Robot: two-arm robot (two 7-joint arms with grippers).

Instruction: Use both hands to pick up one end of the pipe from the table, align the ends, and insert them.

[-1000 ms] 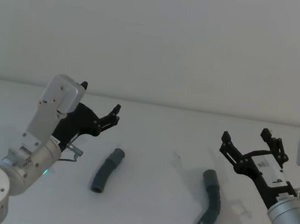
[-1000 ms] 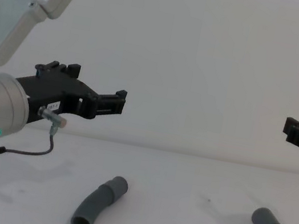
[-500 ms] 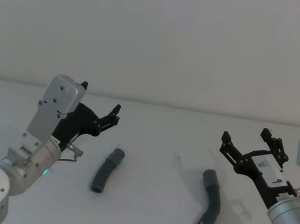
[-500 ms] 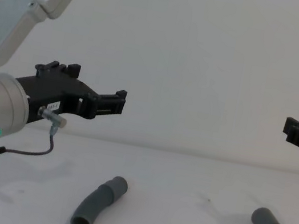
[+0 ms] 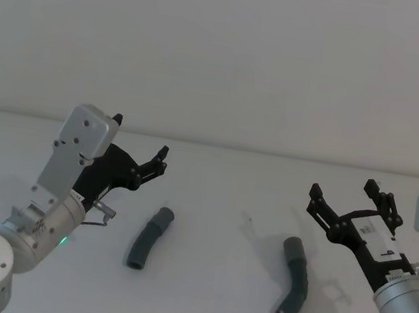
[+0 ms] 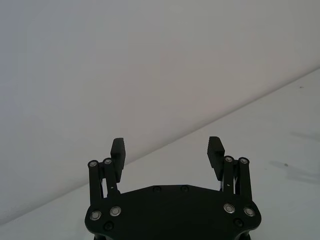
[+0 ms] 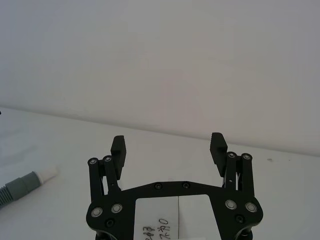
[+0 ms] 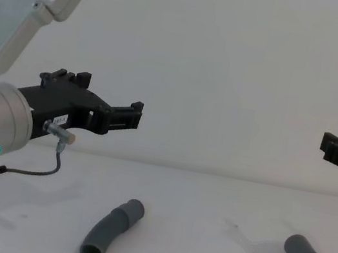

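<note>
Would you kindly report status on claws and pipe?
Left claw open, empty, raised. Right claw same. Left pipe piece, right pipe piece lying apart on table. No obstruction.

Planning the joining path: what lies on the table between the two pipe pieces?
Nothing: the head view shows bare white table between the left pipe piece and the right pipe piece.

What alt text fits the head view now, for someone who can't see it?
Two bent grey pipes lie apart on a white table, the left pipe and the right pipe, neither held. The left gripper hangs open to the left of the left pipe; the right gripper hangs open to the right of the right pipe.
</note>
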